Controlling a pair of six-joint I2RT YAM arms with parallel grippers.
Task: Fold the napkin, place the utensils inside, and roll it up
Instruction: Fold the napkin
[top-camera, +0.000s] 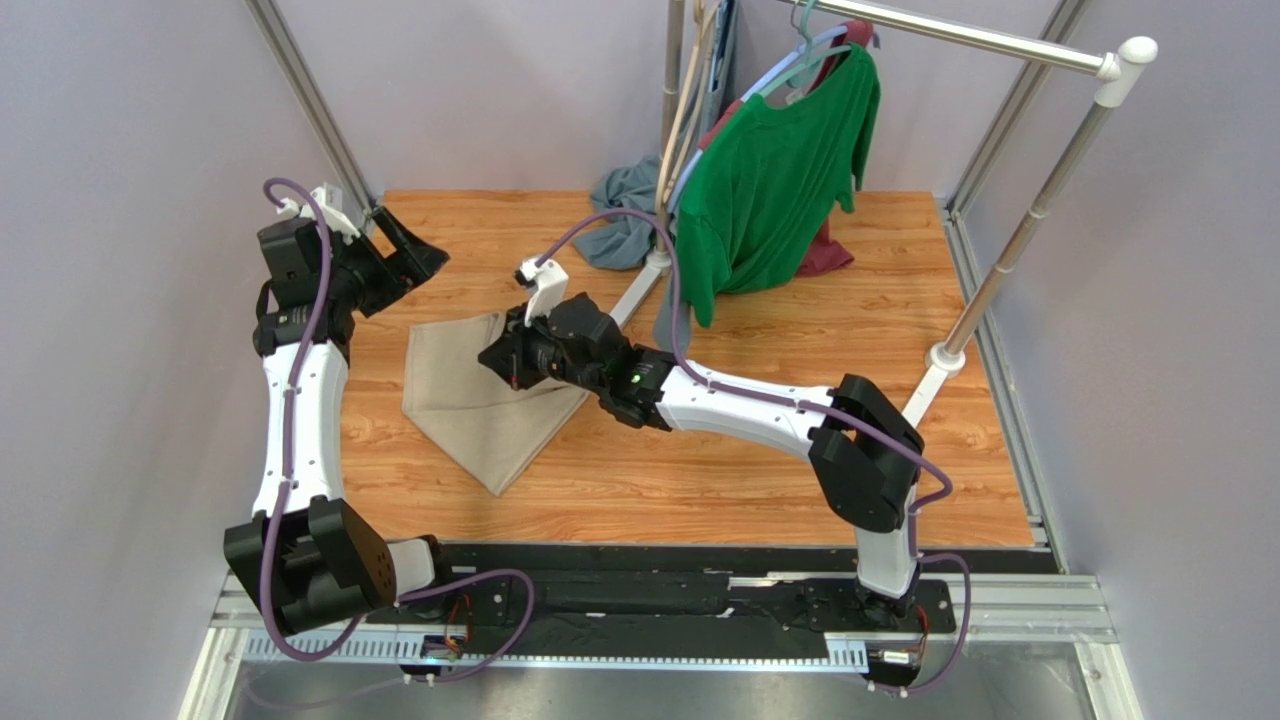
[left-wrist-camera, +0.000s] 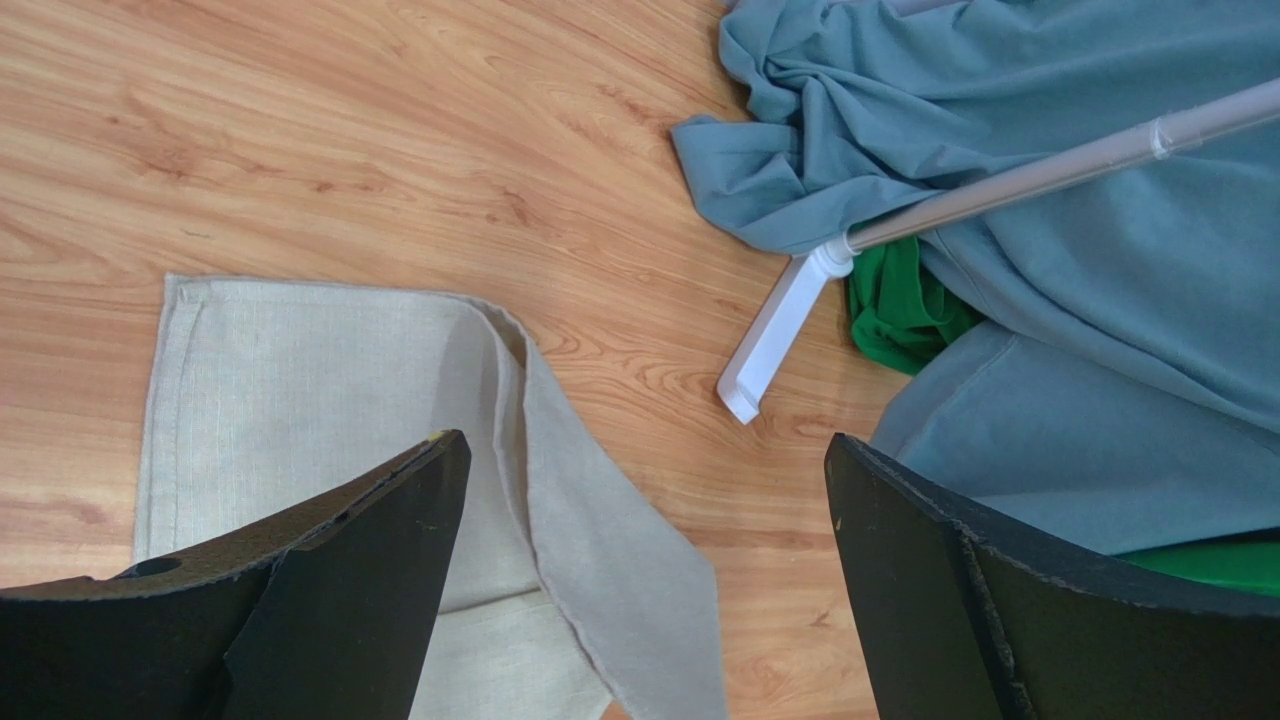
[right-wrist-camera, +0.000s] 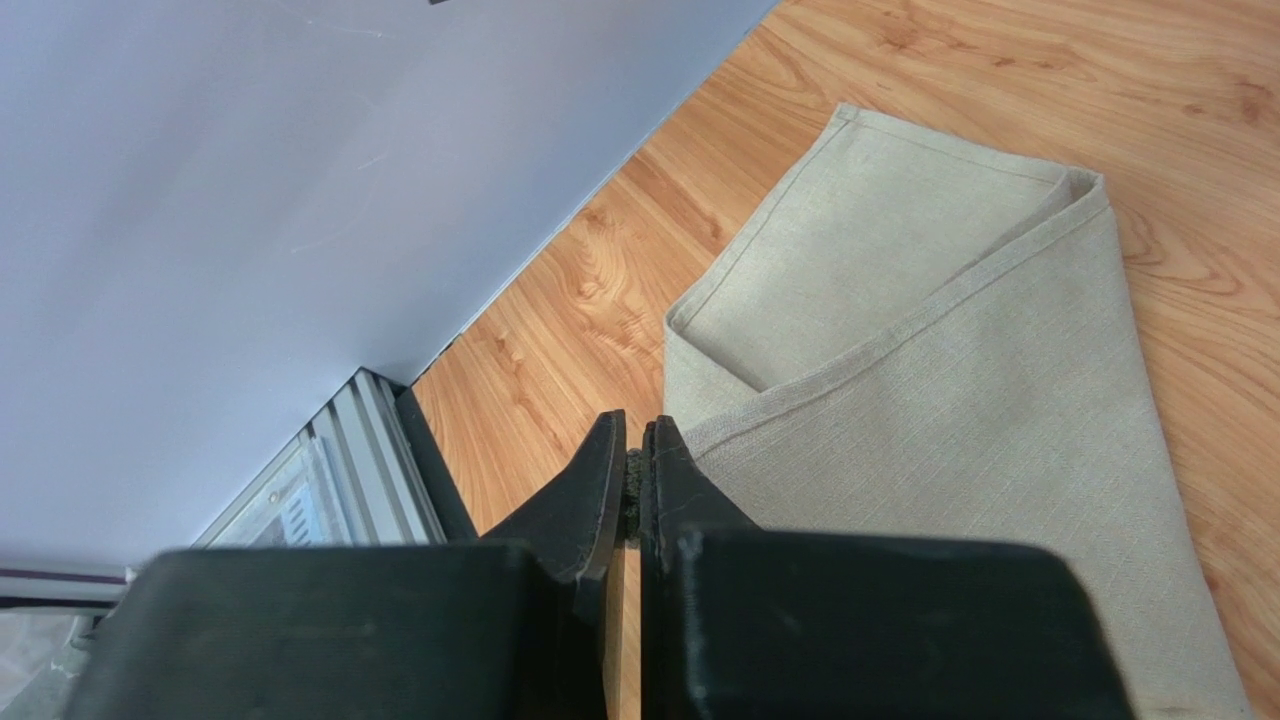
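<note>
Black and two-fingered, the left gripper (top-camera: 409, 255) hung above the far left of the orange-brown wooden table (top-camera: 751, 480), its jaws spread wide and holding nothing. Just right of it lay the large beige napkin (top-camera: 473, 398) of plain woven fabric, flat on the wood and partly folded, with one flap doubled over and a loose strip trailing off its edge in the left wrist view (left-wrist-camera: 301, 375). It looked light, limp and thin. It would likely drape and slide rather than hold a crease, so a pinch at a hemmed corner or along the doubled edge seemed the surest hold. The black right gripper (top-camera: 508, 360) hung well above the napkin with its fingers pressed together. From its own camera (right-wrist-camera: 634, 435) the tips only lined up with the folded hem (right-wrist-camera: 962, 405) below, with no fabric caught between them. No slim dark metal fork showed in any view. Further right and toward the back lay a crumpled grey-blue cloth (top-camera: 616, 195), and a green shirt (top-camera: 774, 180) on a hanger — both well apart from the napkin.
</note>
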